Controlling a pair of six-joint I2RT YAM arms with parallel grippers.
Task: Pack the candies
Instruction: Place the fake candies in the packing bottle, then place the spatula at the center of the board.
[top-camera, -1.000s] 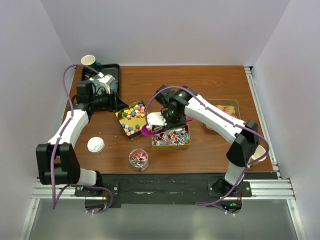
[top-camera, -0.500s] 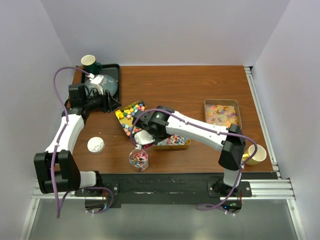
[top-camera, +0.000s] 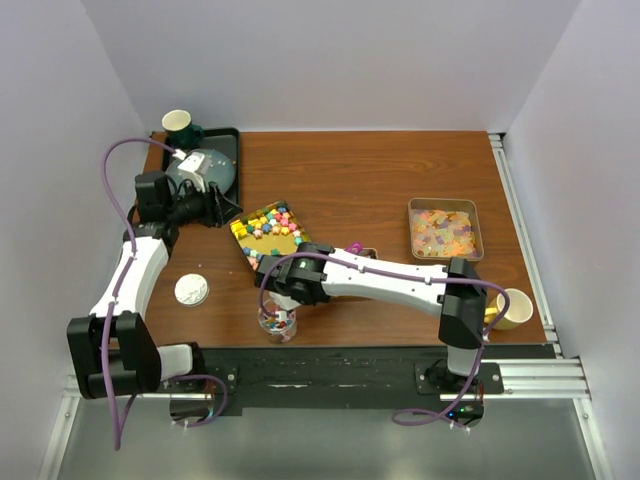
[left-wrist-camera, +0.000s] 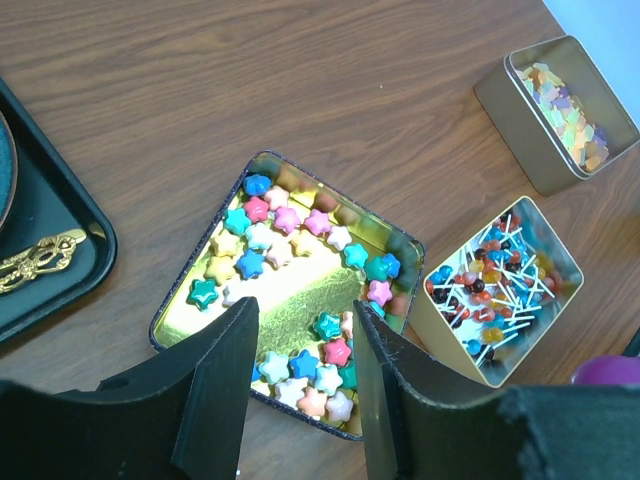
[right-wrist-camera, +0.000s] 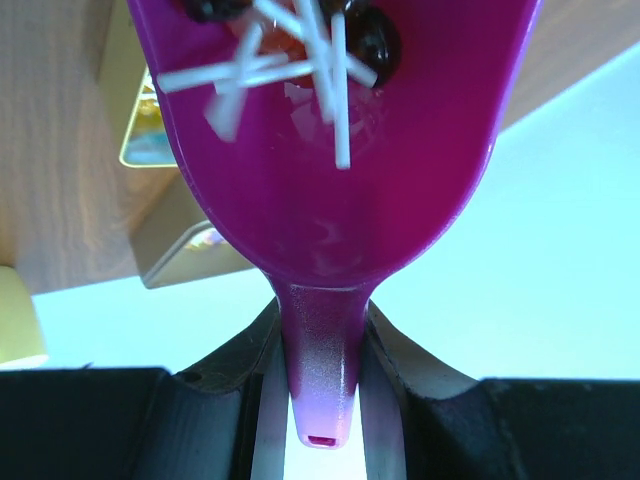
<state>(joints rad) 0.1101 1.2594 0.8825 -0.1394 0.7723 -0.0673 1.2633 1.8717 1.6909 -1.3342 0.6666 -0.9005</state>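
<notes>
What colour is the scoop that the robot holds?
The scoop is bright purple-pink, clearest in the right wrist view.

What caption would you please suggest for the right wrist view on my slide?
The right gripper holds a purple scoop by its handle, a few white-stick candies in its bowl.

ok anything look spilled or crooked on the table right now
Nothing spilled or damaged that I can see. Only the star candy tin sits skewed, at an angle to the table edge, while the gummy tin sits square. The purple scoop holds its lollipops in the bowl.
</notes>
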